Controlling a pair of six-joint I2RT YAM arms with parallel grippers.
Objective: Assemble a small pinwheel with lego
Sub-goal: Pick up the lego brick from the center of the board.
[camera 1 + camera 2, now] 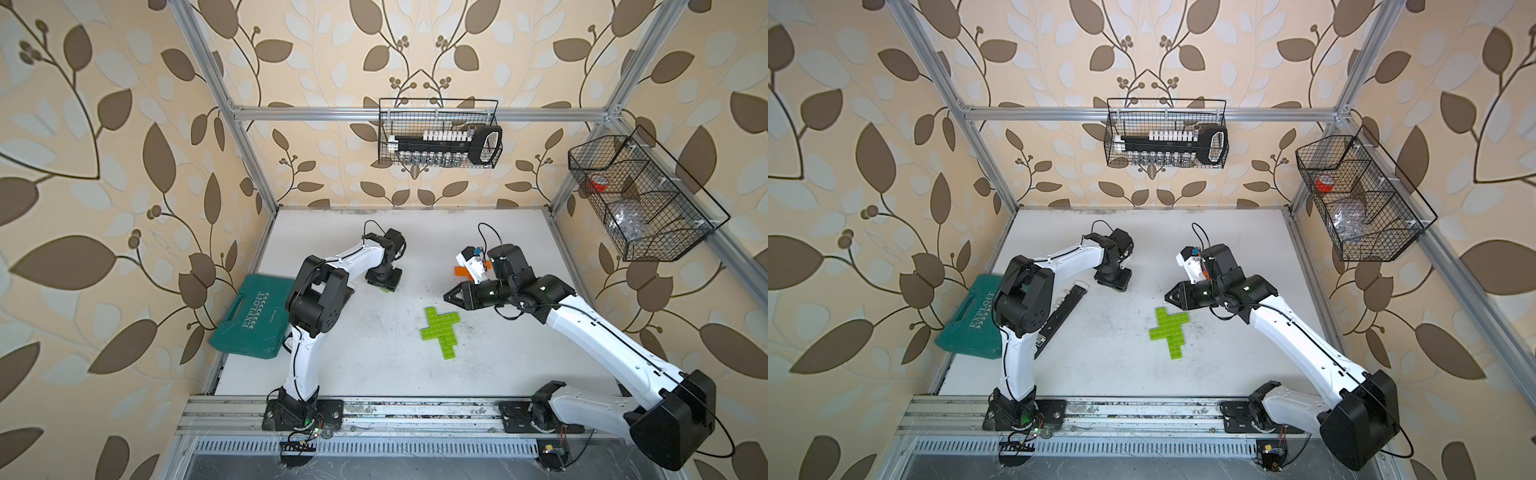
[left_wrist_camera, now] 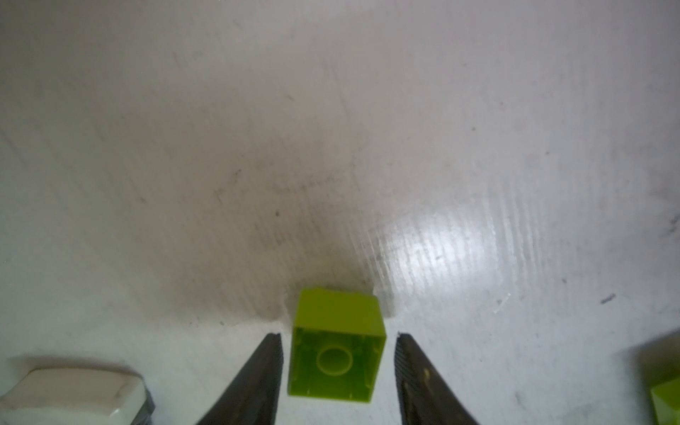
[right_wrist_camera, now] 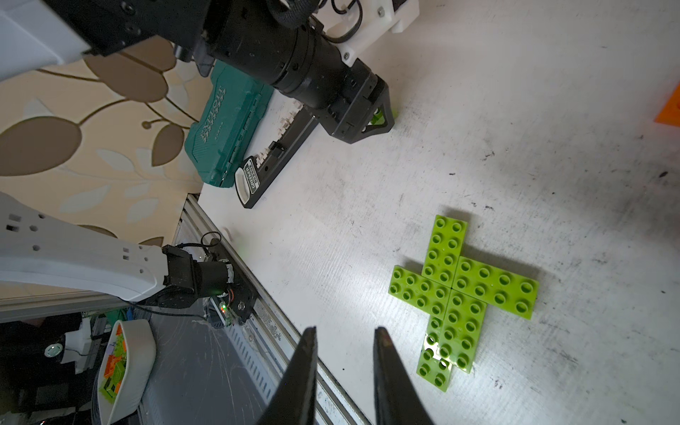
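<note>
A flat cross of lime-green lego plates [image 1: 442, 332] [image 1: 1169, 330] [image 3: 460, 294] lies studs-up mid-table. My left gripper [image 1: 384, 284] [image 2: 339, 335] points down at the table behind it. It is open, and a small green square brick [image 2: 336, 360] lies upside down between the fingers, hollow underside towards the camera, with a gap at each finger. My right gripper [image 1: 448, 296] [image 3: 346, 329] hovers just behind the cross, narrowly open with nothing in it. An orange brick [image 1: 462, 271] lies behind the right wrist. Another lime brick [image 2: 666, 401] shows at the edge of the left wrist view.
A teal tool case [image 1: 253, 320] [image 3: 228, 121] leans at the table's left edge, with a black socket rail [image 1: 1063, 307] [image 3: 272, 162] beside it. Off the table's front, a white bowl [image 3: 125, 368] holds several bricks. Wire baskets [image 1: 440, 135] [image 1: 640, 199] hang on the back and right walls.
</note>
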